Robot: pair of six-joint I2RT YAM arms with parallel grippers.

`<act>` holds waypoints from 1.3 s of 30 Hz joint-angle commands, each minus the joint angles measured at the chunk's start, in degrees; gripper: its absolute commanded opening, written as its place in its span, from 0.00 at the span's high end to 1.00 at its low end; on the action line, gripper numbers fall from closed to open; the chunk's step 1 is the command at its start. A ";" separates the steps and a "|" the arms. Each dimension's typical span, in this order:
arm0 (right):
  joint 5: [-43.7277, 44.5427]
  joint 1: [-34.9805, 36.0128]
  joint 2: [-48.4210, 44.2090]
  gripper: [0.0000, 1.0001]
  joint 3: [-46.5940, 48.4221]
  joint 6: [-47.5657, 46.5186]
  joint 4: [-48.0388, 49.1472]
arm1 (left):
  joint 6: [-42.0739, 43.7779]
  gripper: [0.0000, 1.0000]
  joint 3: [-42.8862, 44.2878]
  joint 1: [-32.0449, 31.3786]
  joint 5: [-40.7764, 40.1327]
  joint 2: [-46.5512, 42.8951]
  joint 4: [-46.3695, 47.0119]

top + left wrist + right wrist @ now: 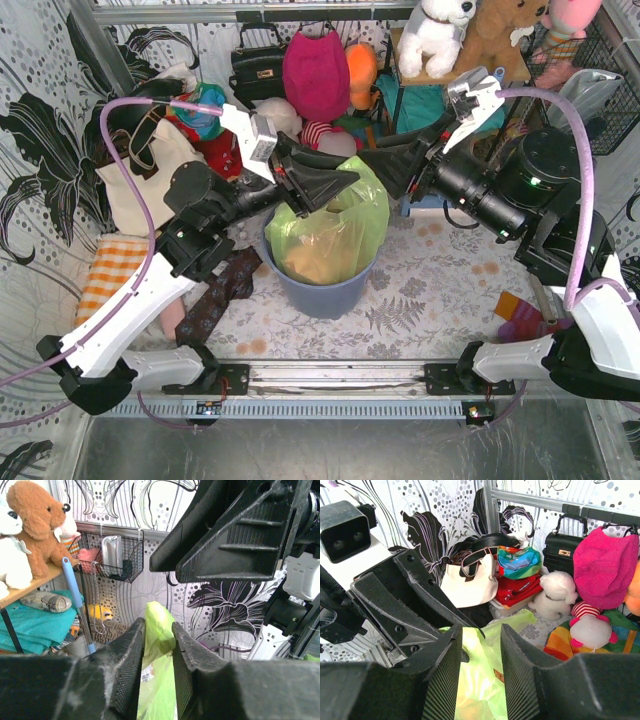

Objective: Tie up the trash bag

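Note:
The trash bag [335,235] is a thin lime-green bag lining a blue-grey round bin [325,292] at mid-table, with orange-brown paper showing through it. Both grippers meet over its mouth. My left gripper [328,188] comes in from the left and my right gripper [378,166] from the right, tips nearly touching. In the left wrist view the left gripper [158,626] has its jaws apart, and a raised fold of the bag [159,616] stands between the tips. In the right wrist view the right gripper [481,631] is also parted, with the bag [480,680] directly below the gap.
A white tote bag [145,165] stands at the left. Behind the bin are a black handbag [258,62], a pink hat [315,70] and plush toys [440,30]. A dark patterned cloth [215,295] and an orange checked cloth [110,275] lie at front left.

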 commanded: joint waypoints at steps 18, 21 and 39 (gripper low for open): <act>14.63 0.04 6.92 0.64 10.92 2.25 -6.70 | -1.52 1.00 3.50 0.05 3.92 1.37 3.97; 17.28 -0.34 11.09 0.62 16.13 1.97 -9.14 | -2.21 1.00 3.41 0.06 4.58 1.29 4.31; -19.33 -20.80 26.40 0.49 22.18 11.08 -11.98 | -8.45 1.00 -2.26 0.02 7.90 -0.18 15.47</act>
